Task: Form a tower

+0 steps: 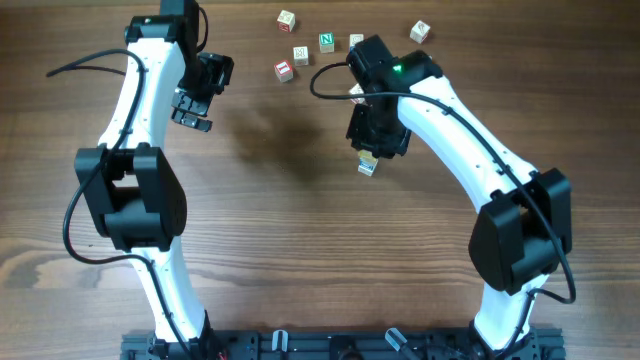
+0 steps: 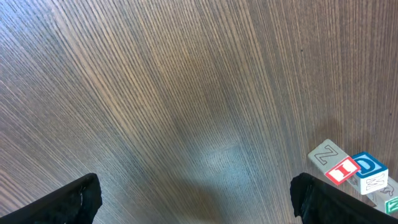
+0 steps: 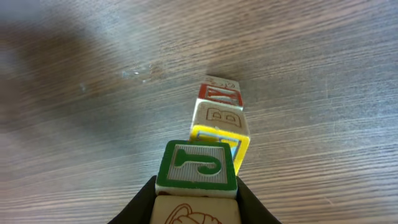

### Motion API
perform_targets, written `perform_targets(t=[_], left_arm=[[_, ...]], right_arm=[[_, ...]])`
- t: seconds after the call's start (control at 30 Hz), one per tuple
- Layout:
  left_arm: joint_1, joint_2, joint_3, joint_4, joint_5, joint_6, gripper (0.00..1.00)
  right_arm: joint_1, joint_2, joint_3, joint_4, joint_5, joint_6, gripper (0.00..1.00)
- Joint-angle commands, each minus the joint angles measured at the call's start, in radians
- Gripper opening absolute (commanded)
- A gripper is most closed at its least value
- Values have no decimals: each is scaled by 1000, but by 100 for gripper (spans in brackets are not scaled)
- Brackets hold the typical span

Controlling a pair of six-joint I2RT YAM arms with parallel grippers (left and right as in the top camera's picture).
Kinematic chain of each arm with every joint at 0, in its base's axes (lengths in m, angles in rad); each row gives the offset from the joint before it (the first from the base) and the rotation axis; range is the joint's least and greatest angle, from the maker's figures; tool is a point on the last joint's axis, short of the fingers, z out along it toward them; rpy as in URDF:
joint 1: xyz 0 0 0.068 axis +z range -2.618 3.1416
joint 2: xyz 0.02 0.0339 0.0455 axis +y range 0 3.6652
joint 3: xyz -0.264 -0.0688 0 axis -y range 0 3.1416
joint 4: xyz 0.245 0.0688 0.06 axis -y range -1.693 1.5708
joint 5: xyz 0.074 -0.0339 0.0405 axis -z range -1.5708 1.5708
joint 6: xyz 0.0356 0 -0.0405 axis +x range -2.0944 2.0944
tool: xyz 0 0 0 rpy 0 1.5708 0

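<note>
— On the wooden table [image 1: 290,240], where does the tower stand?

— The tower [image 3: 218,118] stands a little right of the middle, directly below the right gripper [image 3: 196,190]. From the wrist camera I count three cubes in it: a pale cube at the bottom, a red N cube on it, then a cube with a pale B side and a yellow top [image 3: 225,142].

— And the right claw, what does it do?

— It pinches a green J cube [image 3: 196,164]; the dark fingers [image 3: 140,205] lie against both its sides. This cube is just above the yellow one. If it rests on it, I cannot tell.

— And the left side?

— The left gripper [image 1: 203,92] is well apart from the tower, over bare wood, its fingers spread wide with nothing between them.

— Other cubes?

— Several loose letter cubes [image 1: 301,54] lie at the far edge, between the two arms, among them a red I cube [image 2: 341,169] and a blue D cube [image 2: 370,164].
</note>
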Motion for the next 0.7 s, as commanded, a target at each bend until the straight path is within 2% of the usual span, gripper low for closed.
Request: perform_targets(t=[0.0, 0.2, 0.33, 0.4, 0.53, 0.6, 0.67], left_arm=[[3, -30, -5, 0, -10, 12, 100], [3, -30, -5, 0, -10, 12, 100], [3, -30, -5, 0, -10, 12, 100], [3, -30, -5, 0, -10, 12, 100], [3, -30, -5, 0, -10, 12, 100], [3, -30, -5, 0, -10, 12, 100], [3, -30, -5, 0, -10, 12, 100]], right_arm=[[2, 4, 118, -79, -8, 0, 5], [-56, -97, 180, -193, 135, 37, 4], [-167, -95, 52, -168, 163, 63, 4], [-222, -95, -89, -73, 136, 63, 5], [-264, -95, -393, 261, 90, 34, 7], [-264, -95, -437, 359, 93, 1, 17], [-264, -93, -479, 424, 92, 7, 19]])
